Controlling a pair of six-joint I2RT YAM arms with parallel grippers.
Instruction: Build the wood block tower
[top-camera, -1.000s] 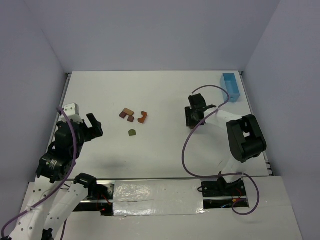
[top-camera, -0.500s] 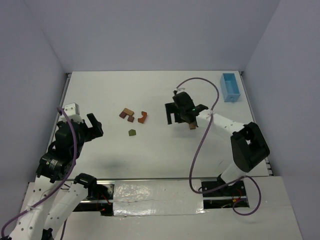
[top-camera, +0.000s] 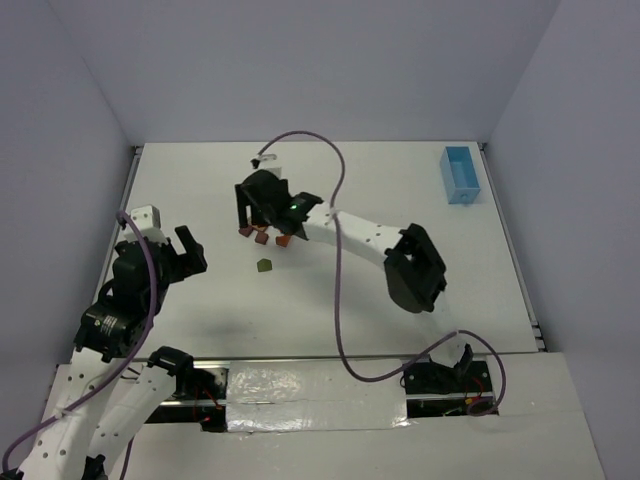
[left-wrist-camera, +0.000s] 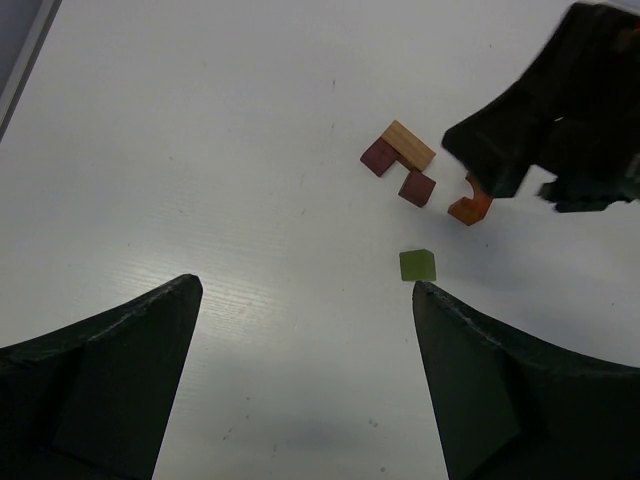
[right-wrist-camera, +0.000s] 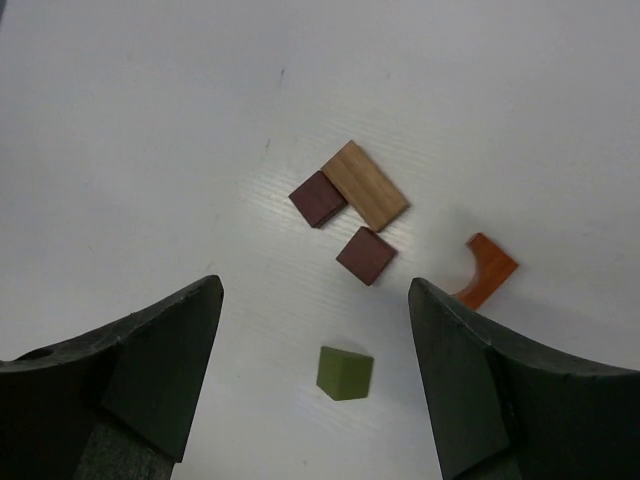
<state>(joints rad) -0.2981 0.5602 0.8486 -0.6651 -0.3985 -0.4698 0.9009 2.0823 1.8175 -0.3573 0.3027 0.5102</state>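
Note:
The wood blocks lie loose on the white table and no tower stands. In the right wrist view I see a tan block (right-wrist-camera: 365, 185), two dark brown blocks (right-wrist-camera: 318, 198) (right-wrist-camera: 365, 255), an orange arch (right-wrist-camera: 485, 270) and a green block (right-wrist-camera: 345, 373). My right gripper (right-wrist-camera: 315, 290) is open and empty, hovering over the cluster (top-camera: 262, 238), with the green block (top-camera: 264, 266) between its fingers in its own view. My left gripper (left-wrist-camera: 305, 290) is open and empty, well to the left (top-camera: 175, 258). Its view shows the green block (left-wrist-camera: 417, 265) and the right gripper (left-wrist-camera: 550, 130).
A light blue box (top-camera: 460, 174) stands at the back right corner. The right arm stretches across the middle of the table (top-camera: 200, 180), trailing a purple cable (top-camera: 337, 200). Grey walls close in the table on three sides.
My right arm has swung from the right side of the table leftward to above the blocks. The left arm and the blocks have not moved.

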